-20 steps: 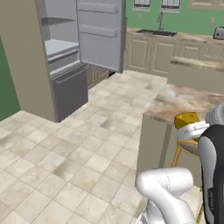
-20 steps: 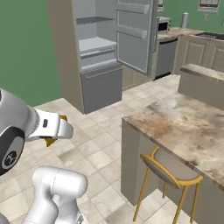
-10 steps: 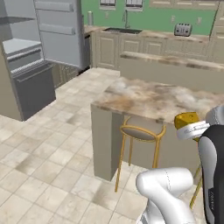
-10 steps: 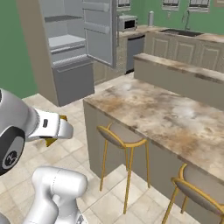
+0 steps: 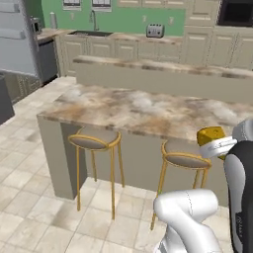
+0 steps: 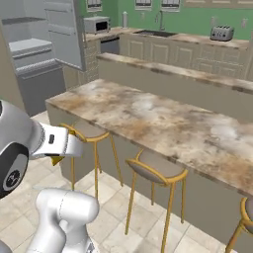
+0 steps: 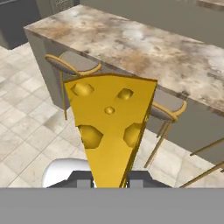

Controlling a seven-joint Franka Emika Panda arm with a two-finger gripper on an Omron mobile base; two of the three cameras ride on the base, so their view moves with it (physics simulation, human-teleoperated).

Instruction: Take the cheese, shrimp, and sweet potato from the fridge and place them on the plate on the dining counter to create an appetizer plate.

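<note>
Jaws still grip cheese (image 7: 109, 127); dining counter (image 5: 133, 111) more in view.

Looking from behind the arm across the dining counter (image 5: 143, 111), its marbled surface stretching left to right. Carrying the cheese (image 5: 211, 134) in the gripper (image 5: 217, 145) at the near right edge of that counter, closed around the yellow wedge. Standing under the counter's near edge, two gold-legged stools (image 5: 95, 141). Sitting beyond the counter, a toaster (image 5: 155, 30) on the cream cabinets.
</note>
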